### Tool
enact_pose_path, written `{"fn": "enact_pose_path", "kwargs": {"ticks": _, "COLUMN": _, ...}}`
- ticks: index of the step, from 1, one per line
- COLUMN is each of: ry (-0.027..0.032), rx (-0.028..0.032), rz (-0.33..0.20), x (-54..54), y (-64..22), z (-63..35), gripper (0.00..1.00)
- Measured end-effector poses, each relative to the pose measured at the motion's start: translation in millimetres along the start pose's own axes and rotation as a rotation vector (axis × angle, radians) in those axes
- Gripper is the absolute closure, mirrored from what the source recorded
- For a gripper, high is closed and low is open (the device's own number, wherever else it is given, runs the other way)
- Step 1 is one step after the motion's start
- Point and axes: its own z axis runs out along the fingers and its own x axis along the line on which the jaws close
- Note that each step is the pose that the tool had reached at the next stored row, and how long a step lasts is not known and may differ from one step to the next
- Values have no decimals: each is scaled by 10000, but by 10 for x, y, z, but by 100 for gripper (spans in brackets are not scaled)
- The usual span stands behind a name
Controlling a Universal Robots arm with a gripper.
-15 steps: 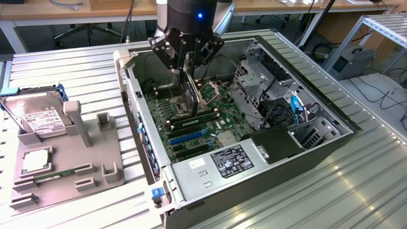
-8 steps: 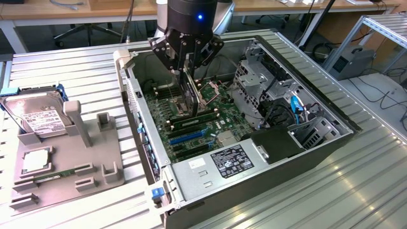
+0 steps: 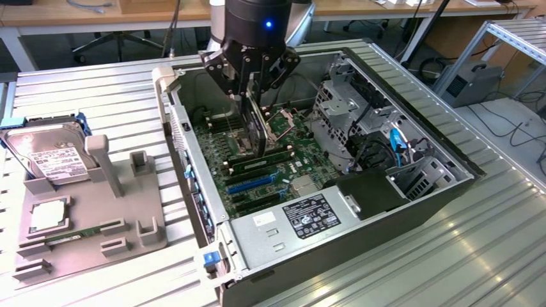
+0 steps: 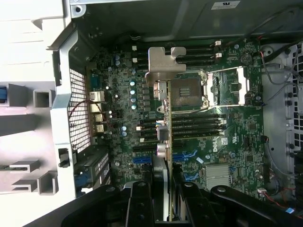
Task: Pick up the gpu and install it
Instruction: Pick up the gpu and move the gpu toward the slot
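Black and thin, the gpu [image 3: 254,131] hung on its edge, pinched tight in the gripper [image 3: 252,88], just over the green motherboard [image 3: 298,167] inside the computer case [image 3: 341,249]. If it came down crooked, it could miss its place, scrape the board and get bent.

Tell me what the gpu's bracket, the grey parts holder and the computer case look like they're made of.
Bracket on the gpu: probably bare steel or similar, silvery with a folded tab. Parts holder: likely plastic, matte grey, blocky moulded or printed shapes. Computer case: sheet metal, judging by thin, bent, perforated grey panels.
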Motion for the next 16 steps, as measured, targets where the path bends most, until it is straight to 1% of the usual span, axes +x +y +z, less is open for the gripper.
{"fn": "enact_pose_path", "kwargs": {"ticks": 16, "ry": -1, "rx": 0, "rz": 0, "x": -20, "y": 1, "z": 41, "gripper": 73}}
